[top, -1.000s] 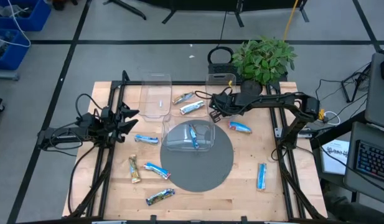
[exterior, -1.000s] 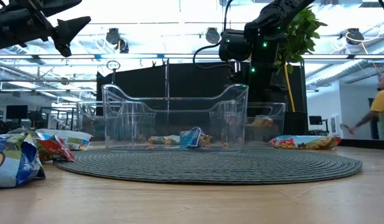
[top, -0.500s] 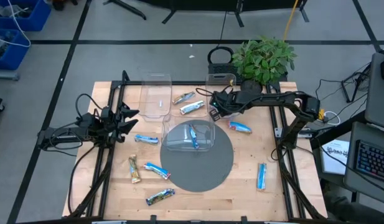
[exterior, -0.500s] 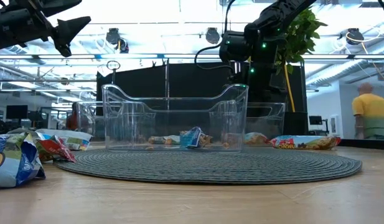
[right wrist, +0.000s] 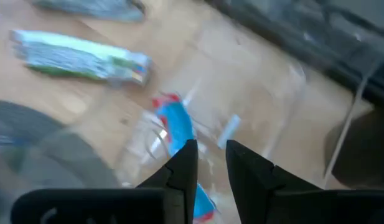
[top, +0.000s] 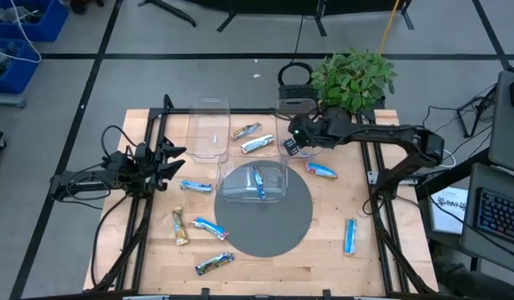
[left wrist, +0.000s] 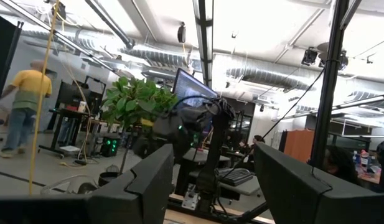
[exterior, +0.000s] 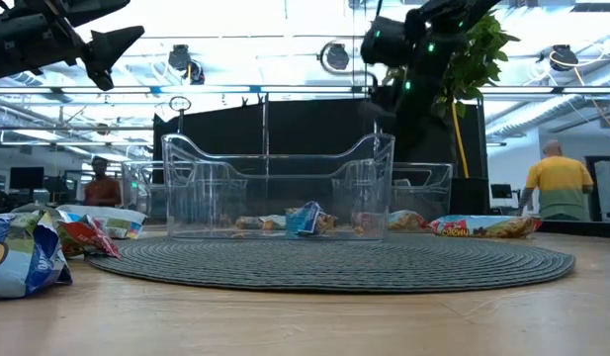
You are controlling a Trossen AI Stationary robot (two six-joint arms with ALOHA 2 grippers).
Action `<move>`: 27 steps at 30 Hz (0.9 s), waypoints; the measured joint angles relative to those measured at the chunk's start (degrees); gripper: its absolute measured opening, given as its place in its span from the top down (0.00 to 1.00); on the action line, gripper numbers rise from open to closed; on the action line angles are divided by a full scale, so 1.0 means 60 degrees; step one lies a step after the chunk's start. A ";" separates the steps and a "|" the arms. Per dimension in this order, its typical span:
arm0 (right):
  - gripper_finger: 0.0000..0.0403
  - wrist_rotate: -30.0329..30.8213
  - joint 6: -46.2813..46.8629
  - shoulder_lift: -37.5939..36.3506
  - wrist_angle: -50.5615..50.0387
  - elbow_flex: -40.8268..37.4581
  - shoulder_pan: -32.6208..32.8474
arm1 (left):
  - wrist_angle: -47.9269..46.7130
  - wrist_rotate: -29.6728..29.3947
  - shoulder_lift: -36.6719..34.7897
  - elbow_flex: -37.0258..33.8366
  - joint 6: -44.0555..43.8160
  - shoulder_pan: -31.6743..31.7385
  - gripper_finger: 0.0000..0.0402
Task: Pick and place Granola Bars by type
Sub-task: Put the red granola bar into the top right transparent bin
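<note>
Several granola bars lie flat on the table: two (top: 246,131) (top: 257,144) at the back, one (top: 321,171) right of the grey mat (top: 265,225), others (top: 197,187) (top: 210,227) (top: 350,236) around it. One blue bar (top: 258,182) lies in the clear bin (top: 227,193) on the mat. My right gripper (top: 290,148) hangs raised and slightly open over a blue, red-ended bar (right wrist: 174,127). Clear plastic edges surround that bar; whether it is inside a bin I cannot tell. My left gripper (top: 175,157) waits open at the left edge.
Two more clear bins stand at the back, one (top: 209,129) left and one (top: 295,112) beside a potted plant (top: 352,79). Black frame rails run along both table sides. People move in the room beyond the table.
My right gripper has risen from just above the table and drawn a little toward the far right. In the low view a bar now lies low behind the front bin, below where the gripper was.
</note>
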 joint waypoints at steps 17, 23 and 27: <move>0.81 -0.0032 -0.1463 -0.2998 -0.0165 0.0029 0.1905 | 0.0000 0.0000 0.0000 0.0000 0.0000 -0.0001 0.44; 0.81 -0.0032 -0.1094 -0.3588 -0.1519 0.0029 0.2736 | -0.0004 0.0000 0.0004 0.0000 0.0000 -0.0002 0.44; 0.81 -0.0057 -0.0770 -0.3891 -0.2605 0.0029 0.3320 | 0.0000 0.0000 0.0004 0.0000 0.0000 -0.0002 0.44</move>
